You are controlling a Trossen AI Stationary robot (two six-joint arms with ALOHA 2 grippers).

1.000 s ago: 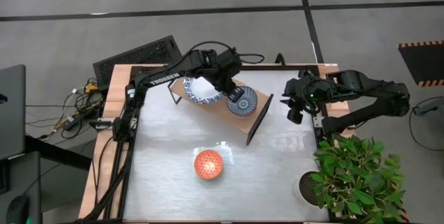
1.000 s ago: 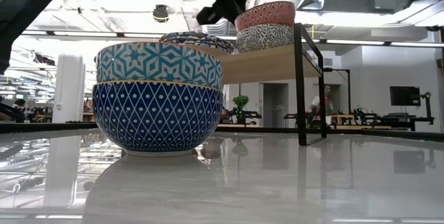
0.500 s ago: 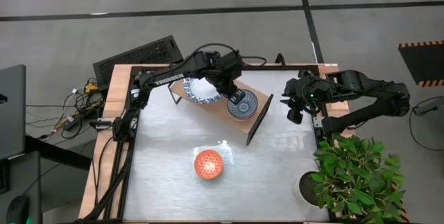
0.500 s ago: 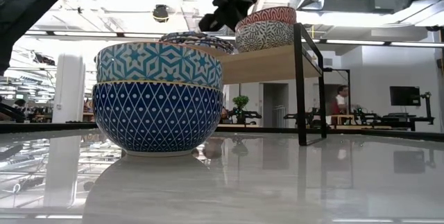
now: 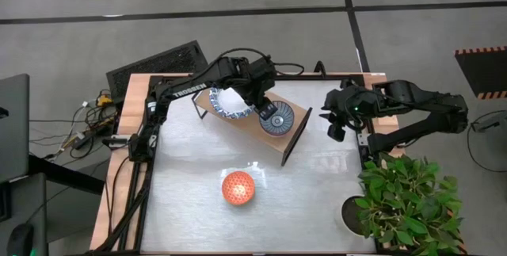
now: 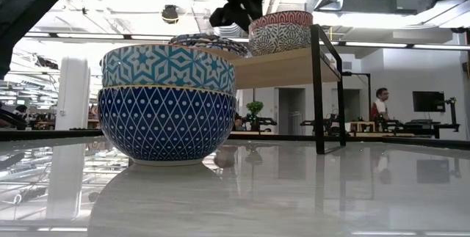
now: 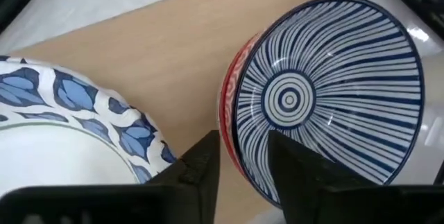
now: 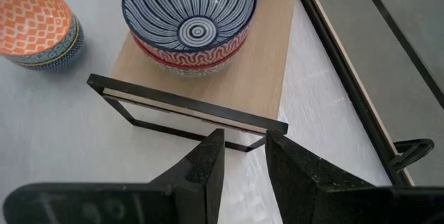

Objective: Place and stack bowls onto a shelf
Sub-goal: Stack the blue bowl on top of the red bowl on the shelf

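Observation:
My left gripper [image 5: 264,107] [image 7: 243,148] is over the light-wood shelf [image 5: 247,124], at the rim of a bowl [image 5: 277,118] [image 7: 326,92] that is blue-striped inside and red-patterned outside. That bowl sits slightly tilted in a grey-patterned bowl [image 6: 283,42] on the shelf. A wide white bowl with a blue rim [image 5: 228,102] [image 7: 62,134] stands beside them on the shelf. A stack of blue bowls with an orange-inside bowl on top [image 5: 238,188] [image 6: 167,105] rests on the table. My right gripper [image 5: 337,125] [image 8: 244,137] waits open off the shelf's right end. My left gripper is letting go of the striped bowl's rim [image 7: 230,137] on the side toward the white bowl. One finger [image 7: 291,168] is inside the bowl and the other [image 7: 201,168] is outside against the red wall. The fingers come slanting from above. The bowl rests, slightly tilted, in the grey-patterned bowl.
The shelf's black end frame [image 5: 295,139] [image 8: 187,109] stands toward the right arm. A potted plant [image 5: 404,200] fills the table's near right corner. The table surface [image 5: 190,169] lies around the orange-topped stack. A person walks in the room behind [image 6: 380,105].
My left gripper has brought the striped bowl down. It stood higher above the grey-patterned bowl, tipped, and now sits lower in it, still slightly tilted. The right arm has kept still.

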